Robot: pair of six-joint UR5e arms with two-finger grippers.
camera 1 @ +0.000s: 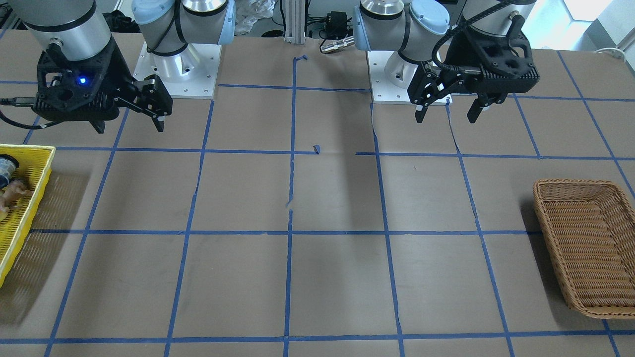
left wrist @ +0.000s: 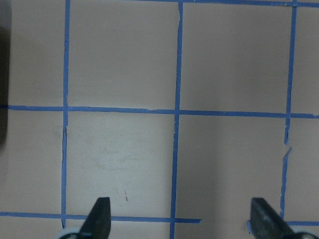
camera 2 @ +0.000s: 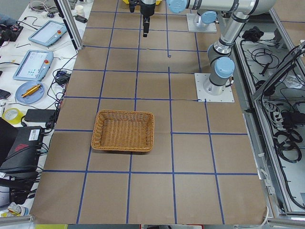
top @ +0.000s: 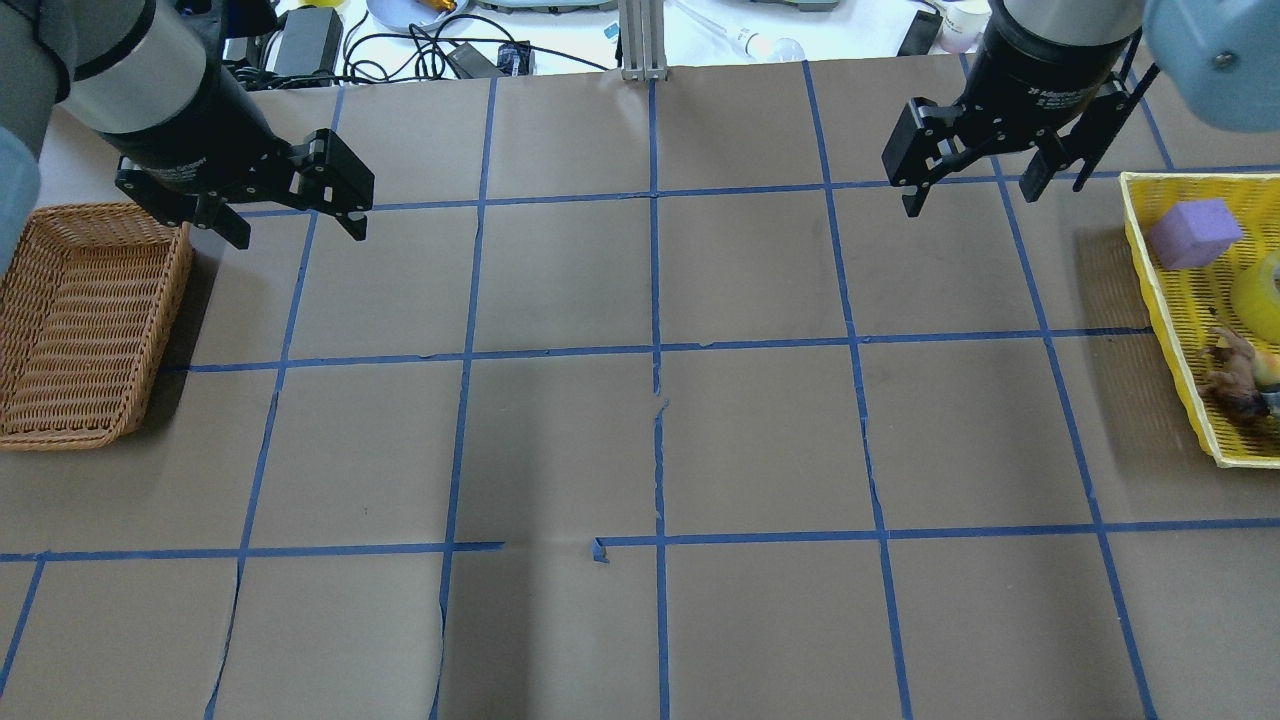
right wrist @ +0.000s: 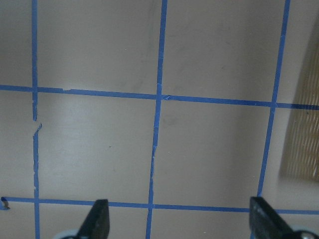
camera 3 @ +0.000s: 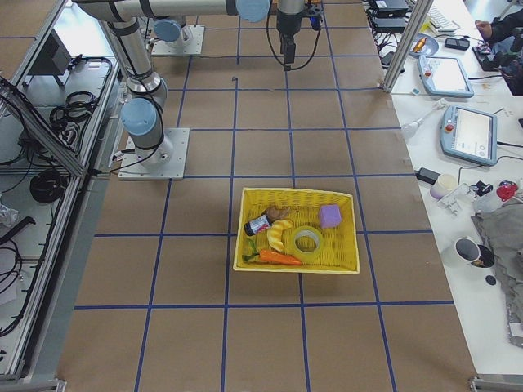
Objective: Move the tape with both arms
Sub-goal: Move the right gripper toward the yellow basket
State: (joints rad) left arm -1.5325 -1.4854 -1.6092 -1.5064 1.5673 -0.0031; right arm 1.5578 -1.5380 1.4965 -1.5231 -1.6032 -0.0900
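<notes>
Arms: I see the left arm (camera 1: 382, 20) and right arm (camera 1: 203, 15) as silver-grey tubes; light blue joint caps (camera 1: 429, 15); black seam rings
Bases: white square plates (camera 1: 207, 82); small screw holes near their edges
Wrists: black angular housings (camera 1: 501, 59), cut with openings; a blue light (camera 1: 82, 79) glows on the right one
Cables: a ribbed black cable (camera 1: 436, 49) at the left wrist; a thin black cable (camera 1: 12, 101) at the right
Markings: white lettering (top: 1050, 97) on a black collar; too small for me to read
Grippers: left gripper (camera 1: 446, 118) and right gripper (camera 1: 130, 126), matt black; linked bars; tapered fingertips (left wrist: 99, 221)
</notes>
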